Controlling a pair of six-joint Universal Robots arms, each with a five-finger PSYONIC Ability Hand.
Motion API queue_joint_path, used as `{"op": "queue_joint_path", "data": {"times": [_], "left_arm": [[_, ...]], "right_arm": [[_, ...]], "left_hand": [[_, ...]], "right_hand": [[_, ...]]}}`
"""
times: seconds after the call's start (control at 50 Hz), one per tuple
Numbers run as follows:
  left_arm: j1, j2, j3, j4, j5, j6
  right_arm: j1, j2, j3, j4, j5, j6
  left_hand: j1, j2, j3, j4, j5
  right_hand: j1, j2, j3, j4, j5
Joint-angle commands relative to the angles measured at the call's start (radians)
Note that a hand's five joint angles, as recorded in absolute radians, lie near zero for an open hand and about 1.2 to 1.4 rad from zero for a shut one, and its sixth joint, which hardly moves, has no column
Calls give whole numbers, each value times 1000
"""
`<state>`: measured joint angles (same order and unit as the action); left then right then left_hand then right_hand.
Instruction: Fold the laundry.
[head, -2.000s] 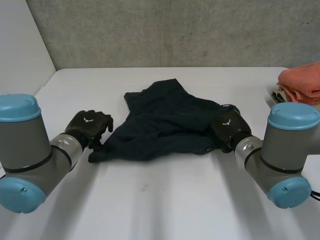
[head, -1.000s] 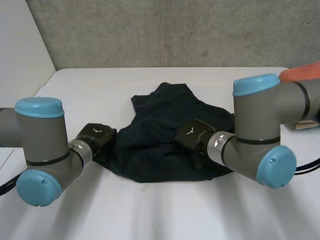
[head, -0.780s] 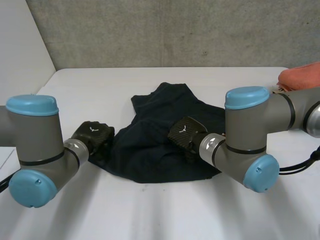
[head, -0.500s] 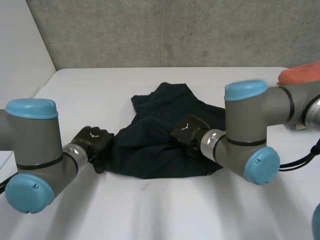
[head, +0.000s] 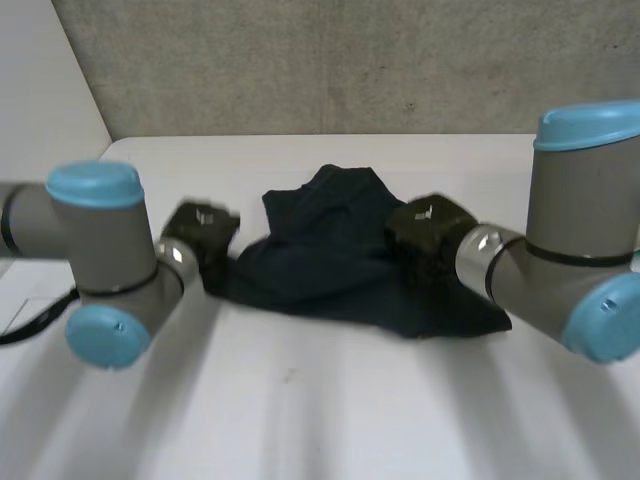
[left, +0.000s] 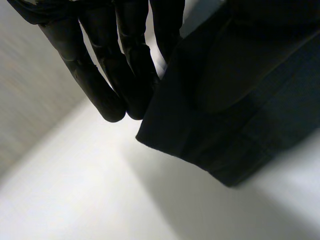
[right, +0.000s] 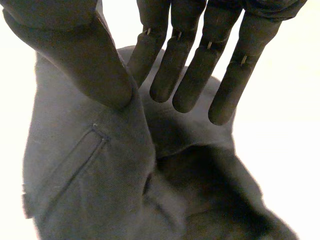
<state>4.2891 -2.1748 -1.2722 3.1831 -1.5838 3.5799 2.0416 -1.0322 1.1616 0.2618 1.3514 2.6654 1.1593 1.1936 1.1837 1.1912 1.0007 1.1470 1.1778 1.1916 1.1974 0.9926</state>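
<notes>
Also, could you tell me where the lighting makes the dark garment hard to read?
Right wrist view: the table glares white, yet the dark garment shows seams and a stitched slit. Left wrist view: it reads near black, shadowing the table. Head view: even light, folds faint.

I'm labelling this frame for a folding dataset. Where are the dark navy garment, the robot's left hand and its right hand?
dark navy garment (head: 322, 252): head view, its middle panel.
left hand (head: 205, 235): head view, back of the hand.
right hand (head: 430, 230): head view, back of the hand.
</notes>
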Motion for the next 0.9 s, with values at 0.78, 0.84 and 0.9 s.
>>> {"op": "queue_joint_path", "data": {"times": [0.78, 0.84, 0.9], "left_arm": [[20, 237, -317, 184, 150, -82], [18, 256, -329, 181, 150, -82], [17, 274, -346, 181, 154, -82]], "right_arm": [[-40, -198, 325, -181, 60, -2], [-47, -160, 262, -96, 34, -25], [-58, -89, 190, 6, 20, -83]], "left_hand": [[237, 203, 213, 205, 221], [237, 203, 213, 205, 221], [237, 203, 213, 205, 221]], "right_hand": [[-520, -551, -565, -571, -540], [-520, -551, -565, -571, -540], [-514, -545, -559, -565, -535]]}}
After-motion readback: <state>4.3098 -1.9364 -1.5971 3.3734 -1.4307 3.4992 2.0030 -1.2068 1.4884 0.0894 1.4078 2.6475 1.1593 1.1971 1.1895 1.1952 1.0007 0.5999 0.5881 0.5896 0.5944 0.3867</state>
